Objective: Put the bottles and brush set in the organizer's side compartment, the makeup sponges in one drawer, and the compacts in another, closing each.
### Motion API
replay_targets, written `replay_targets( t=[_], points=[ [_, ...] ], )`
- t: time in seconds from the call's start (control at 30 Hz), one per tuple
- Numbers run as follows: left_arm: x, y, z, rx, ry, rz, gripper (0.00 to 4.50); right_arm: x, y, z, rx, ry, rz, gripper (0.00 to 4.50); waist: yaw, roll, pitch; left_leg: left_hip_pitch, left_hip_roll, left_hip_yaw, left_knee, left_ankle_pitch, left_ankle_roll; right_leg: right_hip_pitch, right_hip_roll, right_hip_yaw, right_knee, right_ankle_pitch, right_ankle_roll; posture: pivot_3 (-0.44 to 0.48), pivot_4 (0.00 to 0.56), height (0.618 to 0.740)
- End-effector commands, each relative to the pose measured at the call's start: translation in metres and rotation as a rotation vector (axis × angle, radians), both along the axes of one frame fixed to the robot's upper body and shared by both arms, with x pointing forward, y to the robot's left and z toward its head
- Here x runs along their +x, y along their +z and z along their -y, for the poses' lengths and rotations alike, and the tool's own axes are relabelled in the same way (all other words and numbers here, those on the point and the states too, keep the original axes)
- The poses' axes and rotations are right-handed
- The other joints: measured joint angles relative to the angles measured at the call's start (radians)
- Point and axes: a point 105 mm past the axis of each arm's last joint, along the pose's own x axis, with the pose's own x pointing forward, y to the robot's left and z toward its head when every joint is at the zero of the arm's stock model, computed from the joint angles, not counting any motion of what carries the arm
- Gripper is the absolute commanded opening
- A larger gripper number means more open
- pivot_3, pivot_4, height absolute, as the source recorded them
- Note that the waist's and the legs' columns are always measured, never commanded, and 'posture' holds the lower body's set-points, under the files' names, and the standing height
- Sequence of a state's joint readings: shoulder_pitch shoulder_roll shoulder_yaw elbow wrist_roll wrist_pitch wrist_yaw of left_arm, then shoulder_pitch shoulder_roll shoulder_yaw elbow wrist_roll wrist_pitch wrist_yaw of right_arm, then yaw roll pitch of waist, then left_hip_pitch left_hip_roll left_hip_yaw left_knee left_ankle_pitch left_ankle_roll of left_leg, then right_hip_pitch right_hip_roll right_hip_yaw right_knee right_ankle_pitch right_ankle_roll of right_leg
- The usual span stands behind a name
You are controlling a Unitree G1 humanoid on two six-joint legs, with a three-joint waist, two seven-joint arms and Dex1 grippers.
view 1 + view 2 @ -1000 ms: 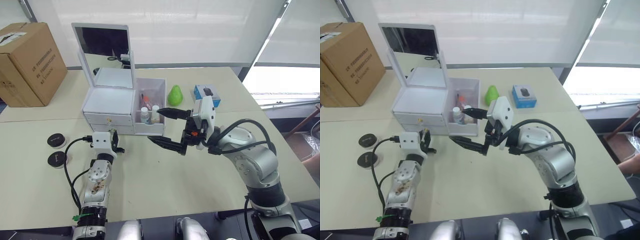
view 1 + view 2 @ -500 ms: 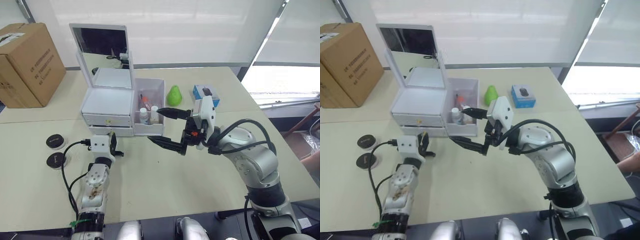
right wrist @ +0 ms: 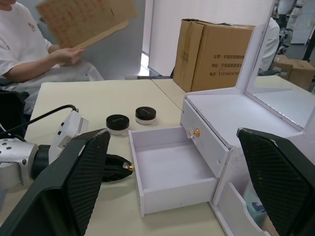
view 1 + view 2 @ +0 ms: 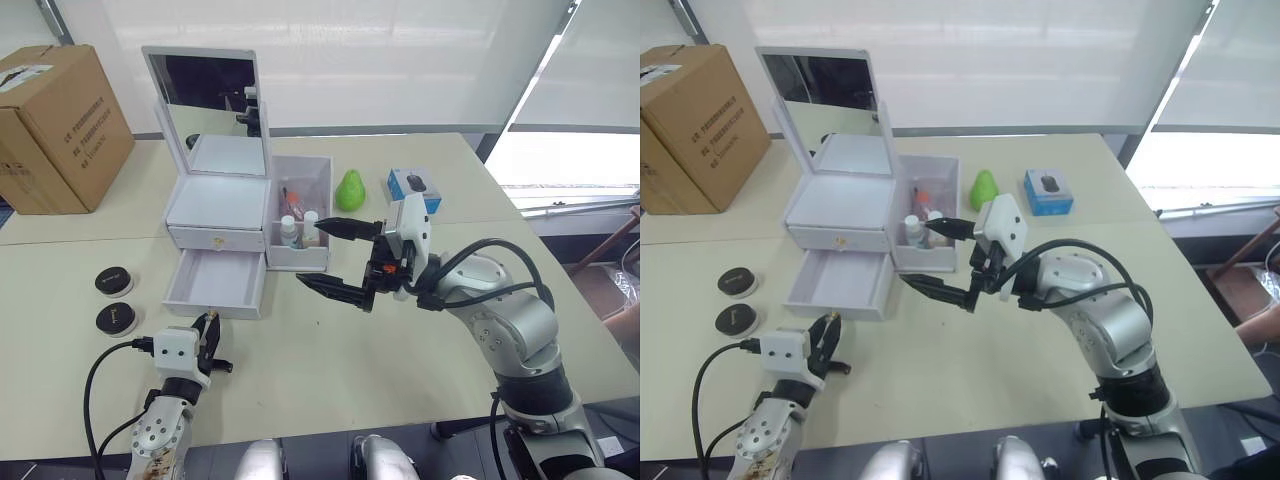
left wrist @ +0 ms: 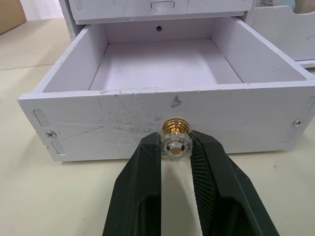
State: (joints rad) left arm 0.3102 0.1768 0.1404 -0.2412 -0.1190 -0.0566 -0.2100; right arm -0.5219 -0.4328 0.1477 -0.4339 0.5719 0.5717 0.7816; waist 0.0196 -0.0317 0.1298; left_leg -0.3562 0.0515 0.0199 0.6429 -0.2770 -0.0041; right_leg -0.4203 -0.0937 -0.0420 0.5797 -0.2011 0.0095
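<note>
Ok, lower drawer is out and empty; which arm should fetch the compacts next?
Left, probably. The two compacts sit on the robot's left of the open lower drawer, and the left gripper is right there pinching its gold knob. The right gripper hangs open on the organizer's right side.

White organizer (image 4: 218, 200), lower drawer (image 4: 213, 282) pulled open, bottles (image 4: 297, 229) in side compartment (image 4: 299, 215), compacts (image 4: 113, 300) left.

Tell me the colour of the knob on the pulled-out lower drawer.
Gold with a clear faceted cap; the knob shows best in the left wrist view, pinched by the left end effector.
</note>
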Motion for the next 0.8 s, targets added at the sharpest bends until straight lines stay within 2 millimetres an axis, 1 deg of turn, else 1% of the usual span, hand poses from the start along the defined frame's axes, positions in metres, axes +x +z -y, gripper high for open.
replay_targets(
  t=[0.03, 0.13, 0.2, 0.23, 0.4, 0.5, 0.53, 0.6, 0.67, 0.73, 0.8],
  points=[
    [0.002, 0.005, 0.000, 0.003, -0.003, 0.011, 0.55, -0.005, 0.007, 0.000, 0.017, 0.010, 0.028, 4.50, 0.000, 0.000, 0.000, 0.000, 0.000, 0.000, 0.000, 0.000, 0.000, 0.000, 0.000, 0.000, 0.000, 0.000, 0.000, 0.000, 0.150, 0.740],
    [0.001, 0.005, 0.000, 0.002, -0.004, 0.010, 0.55, -0.005, 0.007, 0.000, 0.016, 0.010, 0.029, 4.50, 0.001, 0.000, 0.000, 0.000, 0.000, 0.000, 0.000, 0.000, 0.000, 0.000, 0.000, 0.000, 0.000, 0.000, 0.000, 0.000, 0.150, 0.740],
    [0.001, 0.005, -0.001, -0.001, 0.000, 0.012, 1.27, -0.005, 0.007, 0.001, 0.016, 0.009, 0.027, 4.50, 0.000, 0.000, 0.000, 0.000, 0.000, 0.000, 0.000, 0.000, 0.000, 0.000, 0.000, 0.000, 0.000, 0.000, 0.000, 0.000, 0.150, 0.740],
    [0.000, 0.005, -0.001, -0.002, 0.002, 0.012, 1.49, -0.005, 0.007, 0.001, 0.016, 0.009, 0.027, 4.50, 0.000, 0.000, 0.000, 0.000, 0.000, 0.000, 0.000, 0.000, 0.000, 0.000, 0.000, 0.000, 0.000, 0.000, 0.000, 0.000, 0.150, 0.740],
    [-0.007, 0.014, -0.003, 0.021, -0.029, 0.023, 3.06, -0.006, 0.005, 0.006, 0.016, -0.003, 0.020, 4.50, -0.004, -0.001, 0.000, 0.000, 0.000, 0.000, 0.000, 0.000, 0.000, 0.000, 0.001, 0.000, 0.000, 0.000, 0.000, 0.000, 0.150, 0.740],
    [-0.021, 0.025, -0.017, 0.058, -0.051, 0.024, 4.13, -0.007, 0.005, 0.019, 0.025, -0.038, 0.008, 4.50, -0.006, -0.001, 0.000, 0.000, 0.000, 0.000, 0.000, 0.000, 0.000, 0.000, 0.001, 0.000, 0.000, 0.000, 0.000, 0.000, 0.150, 0.740],
    [-0.026, 0.031, -0.025, 0.065, -0.062, 0.026, 4.40, -0.008, 0.004, 0.027, 0.027, -0.058, 0.000, 4.50, -0.005, -0.002, 0.001, 0.001, 0.000, -0.001, 0.000, 0.000, 0.000, 0.000, 0.001, 0.000, 0.000, 0.000, 0.000, 0.000, 0.150, 0.740],
    [-0.038, 0.045, -0.044, 0.060, -0.098, 0.026, 4.45, -0.007, -0.002, 0.047, 0.019, -0.132, -0.022, 4.50, -0.004, -0.003, 0.001, 0.000, 0.001, -0.001, 0.000, 0.000, 0.000, -0.001, 0.000, 0.000, 0.000, 0.000, 0.000, 0.000, 0.150, 0.740],
    [-0.049, 0.052, -0.069, 0.062, -0.164, -0.033, 4.45, -0.006, -0.014, 0.073, -0.025, -0.228, -0.036, 4.50, -0.003, -0.003, 0.001, 0.000, 0.001, -0.001, 0.000, -0.002, -0.003, -0.002, -0.001, -0.001, -0.001, 0.000, -0.001, 0.000, 0.150, 0.740],
    [-0.057, 0.059, -0.112, 0.089, -0.162, -0.117, 4.45, -0.008, -0.023, 0.100, -0.046, -0.314, -0.064, 4.50, 0.004, -0.002, 0.002, -0.001, 0.000, -0.001, -0.001, -0.005, -0.008, -0.002, -0.002, -0.001, -0.002, -0.001, -0.001, 0.000, 0.150, 0.740],
    [-0.066, 0.071, -0.164, 0.141, -0.111, -0.193, 4.45, -0.008, -0.036, 0.132, -0.061, -0.419, -0.103, 4.50, 0.006, -0.001, 0.003, -0.001, 0.001, -0.001, -0.001, -0.006, -0.010, -0.003, -0.002, -0.003, -0.002, -0.001, -0.001, 0.000, 0.150, 0.740]
  ],
)
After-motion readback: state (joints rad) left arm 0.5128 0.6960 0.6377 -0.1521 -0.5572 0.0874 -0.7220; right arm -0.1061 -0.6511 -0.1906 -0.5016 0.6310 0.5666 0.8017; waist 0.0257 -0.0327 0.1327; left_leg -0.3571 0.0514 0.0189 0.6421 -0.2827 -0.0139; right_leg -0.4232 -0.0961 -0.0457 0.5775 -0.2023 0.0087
